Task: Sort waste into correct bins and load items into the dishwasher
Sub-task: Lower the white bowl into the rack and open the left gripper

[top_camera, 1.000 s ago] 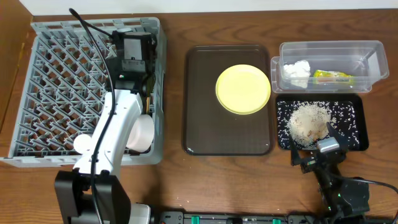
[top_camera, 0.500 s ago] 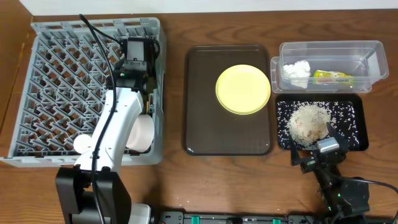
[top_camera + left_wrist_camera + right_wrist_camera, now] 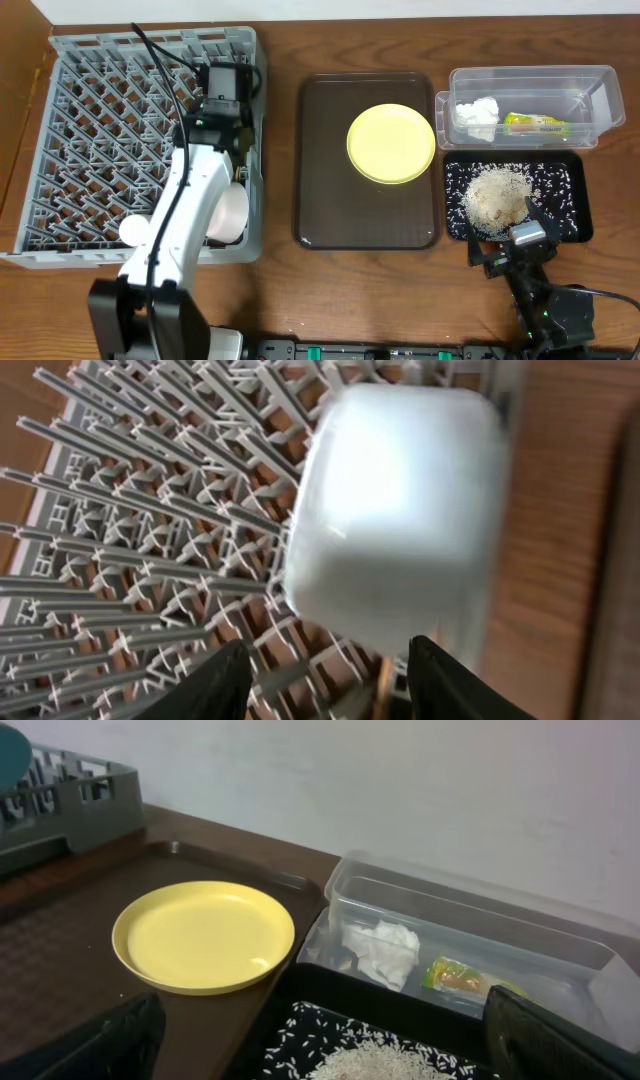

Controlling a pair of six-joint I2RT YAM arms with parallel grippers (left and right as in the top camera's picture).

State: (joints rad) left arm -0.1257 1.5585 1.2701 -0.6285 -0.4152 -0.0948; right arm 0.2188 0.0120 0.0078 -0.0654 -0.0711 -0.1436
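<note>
My left gripper (image 3: 232, 160) hangs over the right side of the grey dishwasher rack (image 3: 100, 120), open, with nothing between its fingers (image 3: 225, 680). Just ahead of it a bluish-white dish (image 3: 228, 212) rests on the pegs; in the left wrist view it is a pale blur (image 3: 400, 510). A thin wooden stick (image 3: 384, 682) shows among the pegs. The yellow plate (image 3: 391, 143) lies on the brown tray (image 3: 325, 200). Tissue (image 3: 478, 112) and snack wrapper (image 3: 535, 123) sit in the clear tub (image 3: 530, 72). Rice scraps (image 3: 495, 195) fill the black tray (image 3: 570, 190). My right gripper (image 3: 510, 245) stands open at that tray's near edge.
The right wrist view shows the plate (image 3: 203, 935), the tissue (image 3: 380, 950), the wrapper (image 3: 460, 977) and a corner of the rack (image 3: 70, 800) before a pale wall. Bare wooden table lies between the rack and the brown tray.
My left gripper has shifted a little to the right and toward the table's front over the rack. The right arm has not moved.
</note>
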